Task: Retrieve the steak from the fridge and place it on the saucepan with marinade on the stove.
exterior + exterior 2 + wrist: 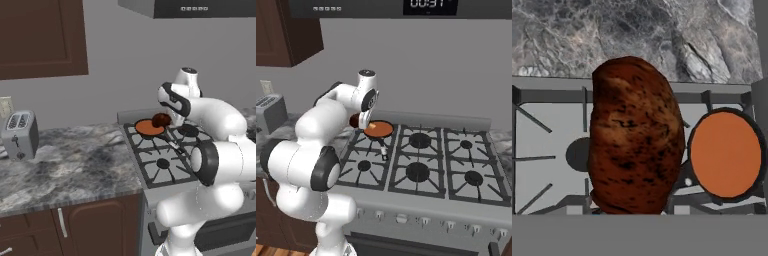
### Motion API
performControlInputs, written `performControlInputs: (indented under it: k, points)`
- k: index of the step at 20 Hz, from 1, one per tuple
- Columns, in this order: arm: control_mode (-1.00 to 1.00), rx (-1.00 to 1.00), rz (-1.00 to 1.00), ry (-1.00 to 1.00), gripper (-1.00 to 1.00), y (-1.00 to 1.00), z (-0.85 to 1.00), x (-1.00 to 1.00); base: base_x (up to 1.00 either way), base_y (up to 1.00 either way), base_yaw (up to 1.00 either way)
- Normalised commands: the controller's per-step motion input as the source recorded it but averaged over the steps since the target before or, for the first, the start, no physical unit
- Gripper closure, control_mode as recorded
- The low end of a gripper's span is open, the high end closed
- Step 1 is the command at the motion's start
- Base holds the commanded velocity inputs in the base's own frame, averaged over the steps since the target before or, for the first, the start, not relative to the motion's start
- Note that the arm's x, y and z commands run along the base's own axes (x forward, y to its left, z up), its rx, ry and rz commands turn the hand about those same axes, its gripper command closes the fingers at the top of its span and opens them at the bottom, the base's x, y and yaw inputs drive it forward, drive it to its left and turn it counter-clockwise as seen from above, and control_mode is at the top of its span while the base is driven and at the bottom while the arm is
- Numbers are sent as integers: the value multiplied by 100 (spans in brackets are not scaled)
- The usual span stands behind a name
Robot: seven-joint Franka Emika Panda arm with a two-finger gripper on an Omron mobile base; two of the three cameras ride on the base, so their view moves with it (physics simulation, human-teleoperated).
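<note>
steak: the oval lump of dark reddish-brown, mottled meat is hanging in the air above the stove, just beside the pan and not yet over it.
end effector: the white arm's end effector is pinching the steak between its jaws, which are standing partly closed around the lump.
handling: judged soft, fairly light and likely slick; a hold across the thick middle is looking safest.
saucepan: the small shallow round pan with a dark rim is sitting on a rear burner, its thin dark handle pointing forward.
marinade: a flat, smooth orange disc is filling the pan.
stove: the grey steel range with black grates is looking hard and ridged.
table: the mottled grey stone top is carrying a boxy silver toaster.
</note>
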Motion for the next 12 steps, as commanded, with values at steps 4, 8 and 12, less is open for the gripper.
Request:
performControlInputs:
  k: [4, 8, 12]
  points:
    - [-100, 0, 0, -12, 100, 0, -13, 30, 0, 0, 0]
    - [-100, 0, 0, 0, 100, 0, -12, 32, 0, 0, 0]
    - [-100, 0, 0, 0, 100, -6, -14, 39, 0, 0, 0]
